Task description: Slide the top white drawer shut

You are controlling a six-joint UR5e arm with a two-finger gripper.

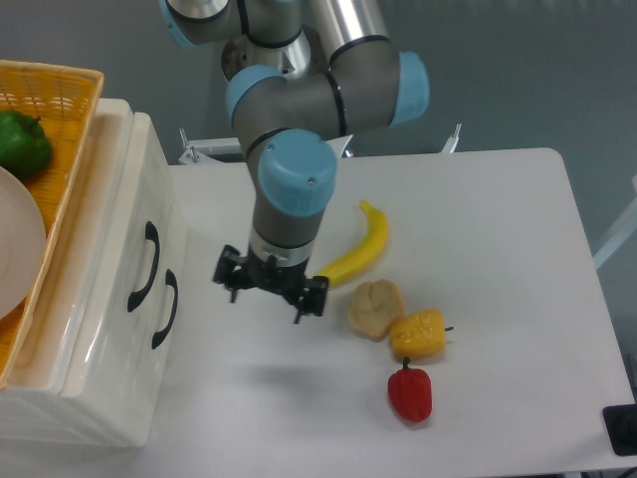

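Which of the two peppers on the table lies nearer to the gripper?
The yellow pepper, beside the bread roll; the red pepper lies farther from the gripper.

My white worktop [498, 219] carries a white cabinet [100, 329] at its left, plus a banana [358, 254], a beige lump [375, 308], a yellow pepper [418, 334] and a red pepper [410, 394].

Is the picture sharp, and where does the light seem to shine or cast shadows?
Camera view: mostly sharp; the gripper looks slightly soft. Glossy streaks shine on the white cabinet. A soft shadow lies on the table beneath the arm, and small ones beside the red pepper.
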